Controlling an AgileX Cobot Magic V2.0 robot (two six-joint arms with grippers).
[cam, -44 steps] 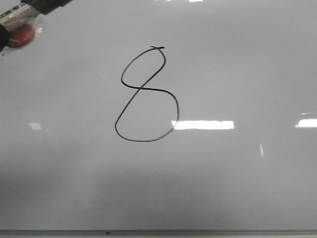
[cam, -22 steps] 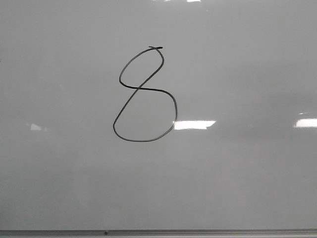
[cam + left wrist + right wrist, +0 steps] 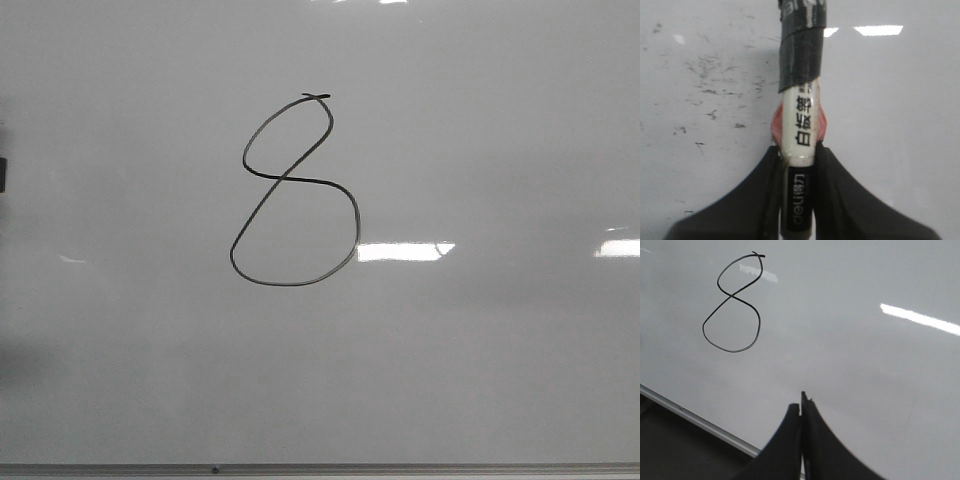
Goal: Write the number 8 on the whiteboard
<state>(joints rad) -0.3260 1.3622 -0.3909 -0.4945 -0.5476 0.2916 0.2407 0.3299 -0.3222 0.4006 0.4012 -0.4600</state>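
Observation:
The number 8 (image 3: 295, 190) is a thin black line drawn on the whiteboard (image 3: 480, 380), with a small crossed tail at its top. It also shows in the right wrist view (image 3: 732, 302). My left gripper (image 3: 798, 155) is shut on a white marker pen (image 3: 801, 125) with a black end, black print and dark tape round its far part; it hangs over a smudged part of the whiteboard (image 3: 900, 110). Only a dark sliver at the left edge of the front view (image 3: 2, 172) may be that arm. My right gripper (image 3: 801, 407) is shut and empty over the whiteboard (image 3: 865, 365), apart from the 8.
The whiteboard's thin grey frame edge (image 3: 400, 467) runs along the near side; in the right wrist view the frame edge (image 3: 695, 419) has a dark surface beyond it. Bright light reflections (image 3: 400, 252) lie to the right of the 8. Black specks (image 3: 715, 90) mark the board by the marker.
Earlier the left gripper with the marker showed at the front view's top left corner; it has left that corner, and now only a dark sliver shows at the left edge. The 8 is unchanged.

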